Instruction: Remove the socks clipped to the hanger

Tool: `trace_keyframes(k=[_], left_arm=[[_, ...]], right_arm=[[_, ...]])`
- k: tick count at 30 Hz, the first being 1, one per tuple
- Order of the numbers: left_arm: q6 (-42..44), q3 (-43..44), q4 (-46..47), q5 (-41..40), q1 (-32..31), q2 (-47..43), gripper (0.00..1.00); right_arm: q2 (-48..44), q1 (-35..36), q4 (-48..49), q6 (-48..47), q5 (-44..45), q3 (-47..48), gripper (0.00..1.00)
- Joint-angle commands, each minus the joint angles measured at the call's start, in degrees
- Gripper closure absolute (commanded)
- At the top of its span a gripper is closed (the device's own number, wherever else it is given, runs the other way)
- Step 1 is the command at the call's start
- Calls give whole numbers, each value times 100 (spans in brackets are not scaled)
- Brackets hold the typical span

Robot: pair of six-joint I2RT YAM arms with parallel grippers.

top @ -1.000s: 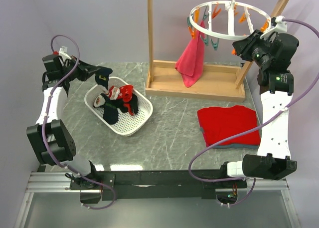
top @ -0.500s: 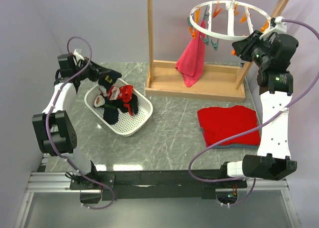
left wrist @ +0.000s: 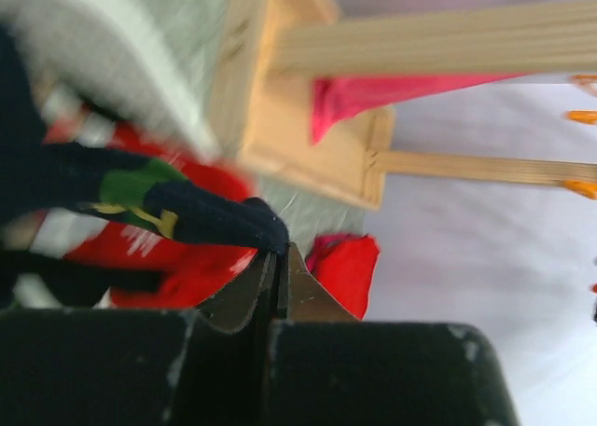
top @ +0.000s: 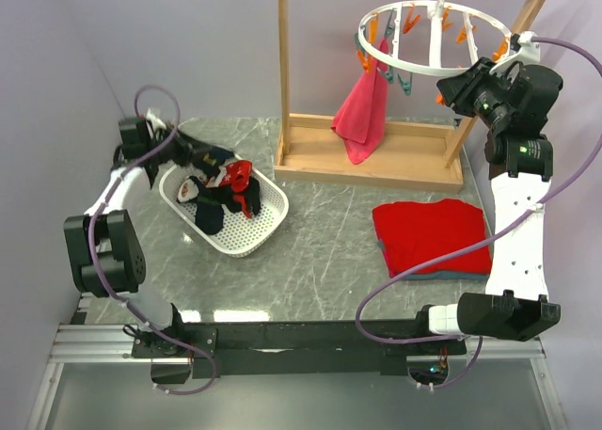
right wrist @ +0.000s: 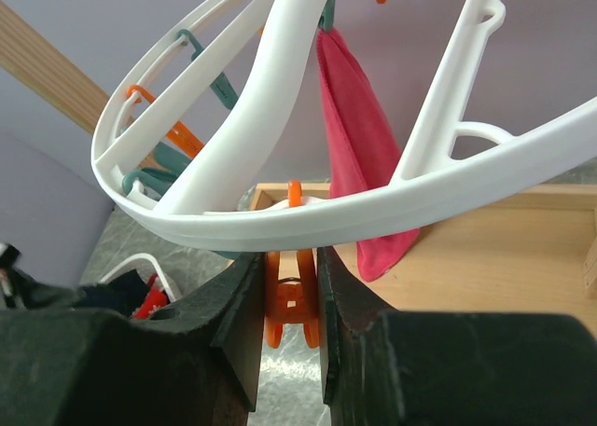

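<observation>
- Wooden rack, at 12 to 1 o'clock on the table, carries the hanger's hook on its top bar so the ring swings free above the base.
- The hanger hangs at 1 o'clock. Only a pink towel dangles from its 9 o'clock side, and no sock shows on any clip.
- A folded red cloth lies flat at 4 o'clock, well apart from the work.
- A white basket sits at 9 o'clock, within the left arm's reach, as the drop point.
- The socks lie heaped inside it, dark with red and white accents.
- The right claw, raised to the ring's 5 to 6 o'clock rim, is closed on an orange clip, likely to steady the ring or squeeze the clip open.
- The left claw, over the basket's 11 o'clock corner, is clamped on one dark sock by its end, apparently about to drop it.
</observation>
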Motion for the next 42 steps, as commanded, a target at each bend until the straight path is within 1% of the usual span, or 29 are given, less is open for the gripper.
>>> trace_keyframes(k=[1, 2, 3, 4, 5, 7, 8, 10, 11, 12, 15, 16, 17, 18, 19, 22, 24, 25, 27, 28, 29, 30, 32, 35, 37, 38, 40, 41, 42], left_arm=[[-1, -1085, 345, -40, -53, -646, 98], [-53, -1278, 459, -40, -71, -760, 97], [-80, -1654, 512, -118, -89, -892, 94], [-115, -1841, 582, -180, -193, -1207, 91], [-141, -2121, 635, -233, -246, -1358, 82], [-124, -2325, 592, -408, -387, -1778, 74], [-107, -2456, 496, -487, -405, -1912, 67], [-71, -2606, 451, -619, -414, -2315, 59], [-28, -2694, 416, -672, -423, -2448, 48], [34, -2695, 233, -734, -423, -2554, 44], [332, -2651, -215, -945, -414, -3045, 25], [464, -2616, -321, -1032, -414, -3125, 21], [534, -2581, -436, -1103, -414, -3213, 9], [596, -2546, -715, -1190, -414, -3344, 6], [640, -2528, -805, -1330, -423, -3398, 1], [536, -2432, -1121, -1437, -405, -3477, 4], [596, -2283, -1385, -1586, -414, -3451, 4], [614, -2178, -1525, -1630, -414, -3460, 3], [675, -2133, -1492, -1718, -414, -3608, 3], [676, -2115, -1378, -1727, -414, -3662, 3], [676, -2106, -1308, -1710, -405, -3706, 2], [667, -2080, -1237, -1605, -414, -3758, 2], [632, -2027, -957, -1464, -449, -3741, 1], [676, -1825, -693, -1472, -834, -3645, 1], [764, -1642, -596, -1691, -1317, -3496, 1], [781, -1579, -499, -1770, -1719, -3443, 1], [764, -1430, -376, -1955, -2134, -3223, 1], [755, -1386, -306, -1982, -2519, -3144, 1], [720, -1316, -201, -2000, -2697, -2978, 1]], right_arm=[[-174, -22, 271, 114, -121, -70, 98], [-182, -22, 297, 158, -121, -79, 97], [-200, -22, 306, 176, -130, -105, 96], [-200, -22, 315, 193, -156, -114, 96], [-182, -30, 315, 246, -191, -122, 94], [-139, -4, 272, 290, -261, -114, 92], [-130, 5, 254, 316, -270, -96, 91], [-103, 57, 166, 317, -192, -70, 90], [-95, 118, 131, 299, -157, -52, 89], [-94, 154, 104, 299, -122, -26, 87], [-86, 356, -79, 255, 124, 18, 76], [-68, 426, -159, 255, 229, 53, 66], [-25, 540, -264, 246, 491, 192, 61], [63, 576, -500, 255, 590, 272, 56], [107, 611, -598, 246, 669, 334, 48], [239, 734, -959, 272, 1064, 589, 37], [196, 821, -1108, 281, 1354, 642, 27], [161, 840, -1144, 325, 1434, 642, 27], [47, 875, -1258, 369, 1723, 598, 18], [3, 875, -1302, 421, 1812, 572, 17], [-50, 875, -1337, 439, 1952, 476, 13], [-155, 875, -1407, 457, 2144, 414, 7], [-261, 875, -1469, 510, 2330, 204, 1], [-481, 866, -1662, 554, 2647, -77, 0], [-761, 875, -1741, 597, 2726, -280, 0], [-876, 866, -1759, 624, 2779, -516, 0], [-1245, 866, -1812, 711, 2901, -859, 0], [-1376, 875, -1847, 729, 2937, -957, 0], [-1604, 875, -1934, 764, 2929, -1045, 0]])
